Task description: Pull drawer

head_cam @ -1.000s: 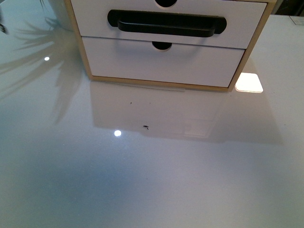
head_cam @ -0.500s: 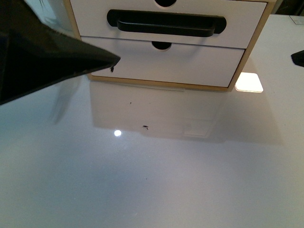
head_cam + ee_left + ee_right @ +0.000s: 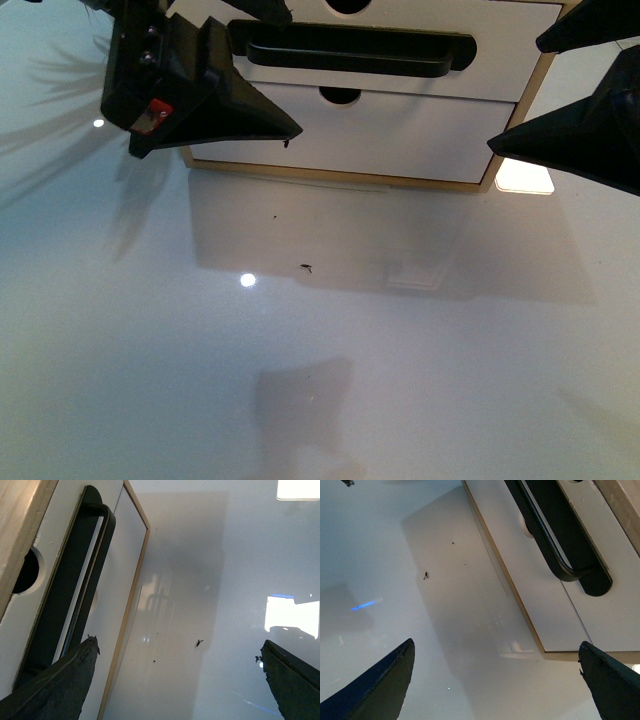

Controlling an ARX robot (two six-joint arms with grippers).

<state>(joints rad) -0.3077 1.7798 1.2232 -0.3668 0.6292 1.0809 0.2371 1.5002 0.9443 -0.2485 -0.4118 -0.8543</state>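
Note:
The drawer (image 3: 500,40) is the upper, white-fronted one in a light wooden case, with a long black bar handle (image 3: 350,50) and a half-round notch (image 3: 348,5) in its top edge. It sits flush with the plain front below it. My left gripper (image 3: 290,75) is open in front of the handle's left end, with one finger beside it and one out over the table. My right gripper (image 3: 515,97) hangs open off the case's right edge. In the left wrist view the handle (image 3: 75,595) runs past one fingertip (image 3: 90,647). The right wrist view shows the handle (image 3: 560,540) well beyond the open gripper (image 3: 495,650).
Below is a plain white drawer front (image 3: 400,135) with a notch (image 3: 340,96) and no handle. The case stands on a glossy white table (image 3: 320,350) with a small dark speck (image 3: 306,267) and a bright reflected patch (image 3: 524,173).
Both grippers have come into the front view. The left one came in from the left edge to the handle's left end. The right one came in from the right edge.

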